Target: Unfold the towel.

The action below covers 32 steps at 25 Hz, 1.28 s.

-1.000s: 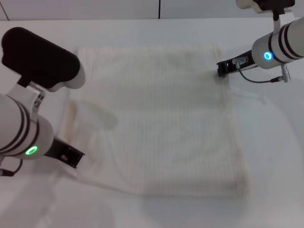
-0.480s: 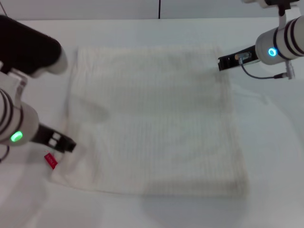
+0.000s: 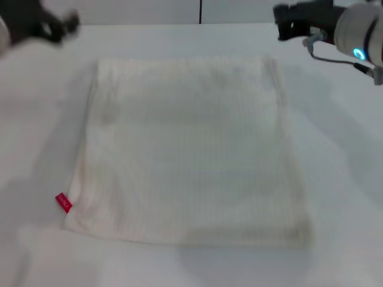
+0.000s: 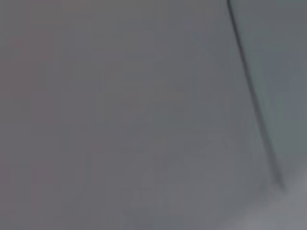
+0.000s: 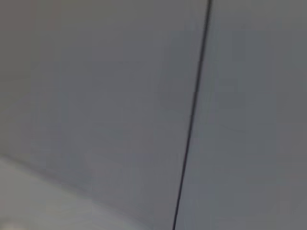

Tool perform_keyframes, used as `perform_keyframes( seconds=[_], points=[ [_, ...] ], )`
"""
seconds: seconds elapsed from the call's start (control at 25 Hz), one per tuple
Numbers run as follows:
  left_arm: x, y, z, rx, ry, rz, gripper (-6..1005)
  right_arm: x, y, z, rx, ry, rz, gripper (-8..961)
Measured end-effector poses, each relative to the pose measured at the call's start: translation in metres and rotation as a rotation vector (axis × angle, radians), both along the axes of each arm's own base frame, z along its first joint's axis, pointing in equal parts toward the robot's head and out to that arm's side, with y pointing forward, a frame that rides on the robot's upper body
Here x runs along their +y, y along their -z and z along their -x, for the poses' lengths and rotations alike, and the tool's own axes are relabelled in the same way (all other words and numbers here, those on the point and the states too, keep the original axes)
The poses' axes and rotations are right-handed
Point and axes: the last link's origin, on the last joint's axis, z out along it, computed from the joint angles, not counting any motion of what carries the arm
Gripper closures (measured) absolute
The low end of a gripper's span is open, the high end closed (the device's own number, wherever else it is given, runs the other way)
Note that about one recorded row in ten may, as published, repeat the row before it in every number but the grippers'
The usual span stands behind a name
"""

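Observation:
The cream-white ribbed towel (image 3: 191, 149) lies spread flat on the white table, roughly square, with its small red tag (image 3: 63, 202) at the near left corner. My left gripper (image 3: 63, 24) is raised at the far left, clear of the towel. My right gripper (image 3: 284, 24) is raised at the far right, above and beyond the towel's far right corner. Neither touches the cloth. Both wrist views show a grey wall with a dark seam and a bit of the white table.
The white table (image 3: 341, 179) surrounds the towel on all sides. A grey wall with a dark vertical seam (image 3: 200, 11) runs along the table's far edge.
Both arms have lifted away from the towel toward the far corners. The left one let go of the near left corner, and the red tag came into view.

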Motion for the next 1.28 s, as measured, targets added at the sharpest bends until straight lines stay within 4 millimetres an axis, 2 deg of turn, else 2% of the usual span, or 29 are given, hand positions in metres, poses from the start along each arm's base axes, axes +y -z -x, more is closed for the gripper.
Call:
perform_keyframes(
  seconds=[0.04, 0.08, 0.12, 0.16, 0.2, 0.24, 0.28, 0.32, 0.36, 0.44, 0.52, 0.56, 0.6, 0.64, 0.72, 0.84, 0.88, 0.92, 1.04, 1.12, 1.2, 1.28],
  points=[
    [0.0, 0.0, 0.0, 0.0, 0.0, 0.0, 363, -0.009, -0.003, 0.005, 0.005, -0.068, -0.074, 954],
    [0.006, -0.019, 0.001, -0.031, 0.211, -0.214, 364, -0.019, 0.0, 0.005, 0.01, -0.092, -0.103, 954],
    [0.005, -0.028, 0.006, -0.064, 0.3, -0.338, 363, -0.035, 0.003, 0.003, 0.029, -0.144, -0.19, 954],
    [0.005, -0.028, 0.006, -0.064, 0.3, -0.338, 362, -0.035, 0.003, 0.003, 0.029, -0.144, -0.19, 954],
    [0.003, -0.034, 0.01, -0.085, 0.35, -0.419, 362, -0.042, 0.004, 0.0, 0.046, -0.164, -0.249, 954],
    [-0.003, -0.041, 0.032, -0.112, 0.413, -0.567, 361, -0.049, 0.007, -0.005, 0.061, -0.172, -0.291, 953],
    [-0.005, -0.042, 0.037, -0.12, 0.429, -0.599, 360, -0.058, 0.01, -0.012, 0.079, -0.183, -0.355, 953],
    [-0.015, -0.041, 0.057, -0.146, 0.463, -0.693, 360, -0.073, 0.017, -0.033, 0.106, -0.187, -0.457, 953],
    [-0.015, -0.041, 0.057, -0.146, 0.463, -0.693, 359, -0.073, 0.017, -0.033, 0.106, -0.187, -0.457, 953],
    [-0.015, -0.041, 0.057, -0.146, 0.463, -0.693, 358, -0.093, 0.021, -0.057, 0.147, -0.207, -0.572, 953],
    [-0.04, -0.021, 0.116, -0.2, 0.459, -0.879, 355, -0.115, 0.021, -0.084, 0.211, -0.228, -0.662, 954],
    [-0.044, -0.017, 0.125, -0.199, 0.455, -0.891, 352, -0.126, 0.019, -0.098, 0.249, -0.233, -0.701, 954],
    [-0.044, -0.017, 0.125, -0.199, 0.455, -0.891, 350, -0.134, 0.017, -0.108, 0.275, -0.235, -0.734, 946],
    [-0.056, -0.006, 0.146, -0.224, 0.456, -0.935, 347, -0.145, 0.012, -0.12, 0.295, -0.235, -0.784, 937],
    [-0.062, -0.001, 0.16, -0.265, 0.44, -0.949, 341, -0.166, -0.002, -0.143, 0.274, -0.207, -0.905, 920],
    [-0.064, 0.001, 0.167, -0.302, 0.421, -0.946, 333, -0.174, -0.006, -0.154, 0.25, -0.167, -0.946, 895],
    [-0.067, 0.007, 0.186, -0.314, 0.368, -0.915, 330, -0.177, -0.008, -0.161, 0.236, -0.136, -0.961, 887],
    [-0.068, 0.011, 0.194, -0.308, 0.342, -0.893, 327, -0.181, -0.009, -0.169, 0.214, -0.097, -0.971, 879],
    [-0.068, 0.011, 0.194, -0.308, 0.342, -0.893, 319, -0.183, -0.008, -0.174, 0.2, -0.076, -0.962, 853],
    [-0.069, 0.019, 0.205, -0.28, 0.305, -0.851, 313, -0.183, -0.006, -0.176, 0.192, -0.072, -0.949, 837],
    [-0.07, 0.019, 0.205, -0.278, 0.302, -0.847, 308, -0.181, -0.004, -0.177, 0.188, -0.066, -0.935, 820],
    [-0.07, 0.02, 0.206, -0.277, 0.3, -0.844, 289, -0.18, -0.003, -0.178, 0.184, -0.062, -0.924, 720]
  ],
)
